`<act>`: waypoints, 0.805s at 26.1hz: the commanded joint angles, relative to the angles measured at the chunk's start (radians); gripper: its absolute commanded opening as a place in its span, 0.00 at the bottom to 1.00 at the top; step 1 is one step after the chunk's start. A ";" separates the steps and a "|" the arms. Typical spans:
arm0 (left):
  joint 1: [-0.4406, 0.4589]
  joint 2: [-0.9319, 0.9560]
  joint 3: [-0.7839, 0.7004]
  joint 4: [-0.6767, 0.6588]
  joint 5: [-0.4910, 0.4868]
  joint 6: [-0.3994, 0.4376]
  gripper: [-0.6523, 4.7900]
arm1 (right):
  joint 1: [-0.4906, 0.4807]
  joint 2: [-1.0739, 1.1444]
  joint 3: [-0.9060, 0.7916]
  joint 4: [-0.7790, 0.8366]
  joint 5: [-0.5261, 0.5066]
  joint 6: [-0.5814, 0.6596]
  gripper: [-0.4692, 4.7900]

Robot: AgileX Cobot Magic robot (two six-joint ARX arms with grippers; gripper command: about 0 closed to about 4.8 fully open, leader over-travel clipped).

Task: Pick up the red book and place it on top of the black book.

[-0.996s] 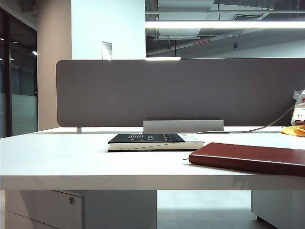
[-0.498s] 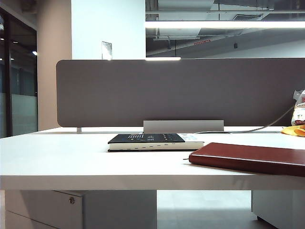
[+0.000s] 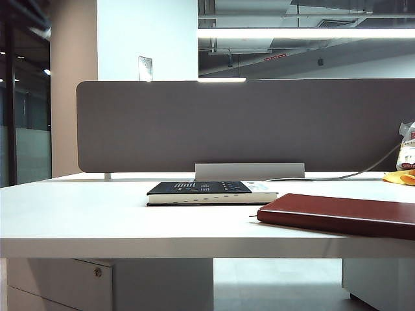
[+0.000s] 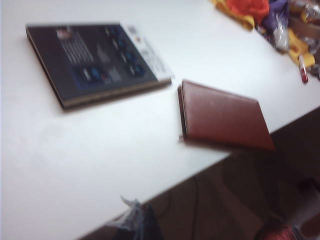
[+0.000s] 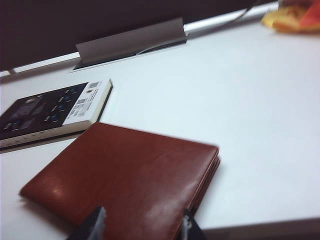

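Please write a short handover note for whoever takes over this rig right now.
Right gripper: open, empty, low over the near edge of the red book.
Left gripper: at the top left edge of the exterior view; its camera looks down on both books.
Red book: flat at the table's front edge, untouched.
Black book: flat, farther back, apart from the red one.
Done: nothing.
Left: grasp the red book, lift it, lay it on the black one.

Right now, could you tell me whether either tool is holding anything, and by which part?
Nothing is held. The right tool hovers open at the red book; the left tool is shut and empty, at the top left of the exterior view. The red book and black book lie apart on the table.
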 commanded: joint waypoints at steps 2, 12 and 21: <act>0.000 0.017 0.019 -0.010 0.002 0.031 0.11 | 0.001 0.000 0.001 -0.003 -0.046 0.088 0.46; 0.000 0.029 0.019 -0.043 -0.006 0.093 0.11 | 0.000 0.000 0.001 -0.003 -0.049 0.325 0.08; 0.000 0.030 0.019 -0.048 -0.014 0.109 0.11 | 0.000 0.000 0.001 -0.005 -0.048 0.636 0.07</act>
